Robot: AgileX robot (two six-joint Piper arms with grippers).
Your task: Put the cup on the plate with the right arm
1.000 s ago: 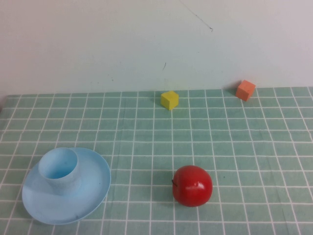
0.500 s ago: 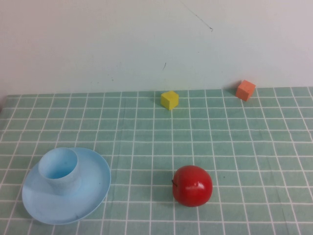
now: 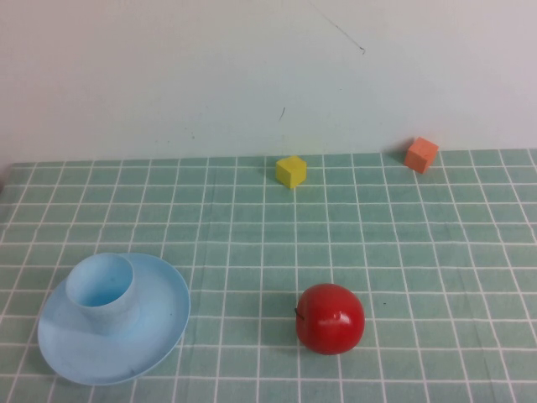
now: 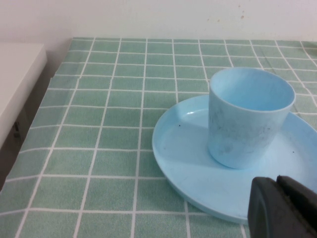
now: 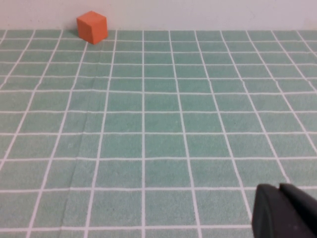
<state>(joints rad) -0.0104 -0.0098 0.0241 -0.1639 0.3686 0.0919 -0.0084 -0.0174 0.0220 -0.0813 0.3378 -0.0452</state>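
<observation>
The light blue cup stands upright on the light blue plate at the table's front left; the left wrist view shows the same cup resting on the plate. My left gripper hovers just off the plate's near rim, fingers pressed together and holding nothing. My right gripper is shut and empty above bare checked cloth, far from the cup. Neither arm appears in the high view.
A red apple sits at the front centre. A yellow cube and an orange cube lie near the back wall; the orange cube also shows in the right wrist view. A white ledge borders the table's left edge.
</observation>
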